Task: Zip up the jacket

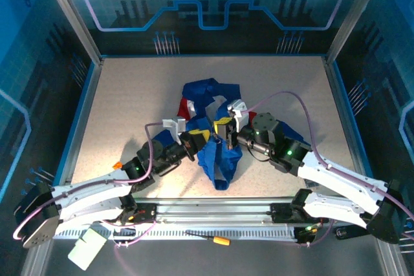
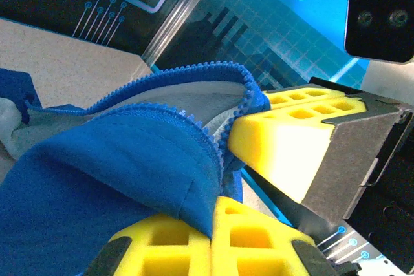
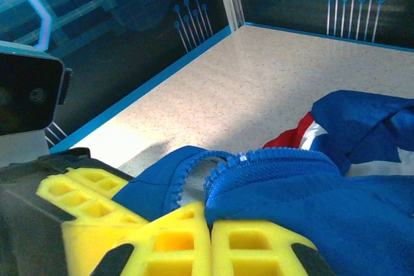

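The jacket (image 1: 213, 127) lies crumpled at the table's middle, royal blue with red and white bands, its front hanging unzipped toward the near edge. My left gripper (image 1: 194, 139) is shut on one front edge. In the left wrist view blue fabric (image 2: 116, 166) with zipper teeth is pinched between the yellow fingers of the left gripper (image 2: 218, 208). My right gripper (image 1: 223, 130) is shut on the other front edge. In the right wrist view the toothed zipper edge (image 3: 278, 159) is clamped in the right gripper (image 3: 208, 218). The two grippers sit almost touching. I cannot make out the zipper slider.
The speckled tabletop (image 1: 129, 95) is bare around the jacket and ringed by blue panel walls with metal posts. A yellow-handled tool (image 1: 213, 239) lies on the front rail, and a white card (image 1: 87, 247) lies at the front left.
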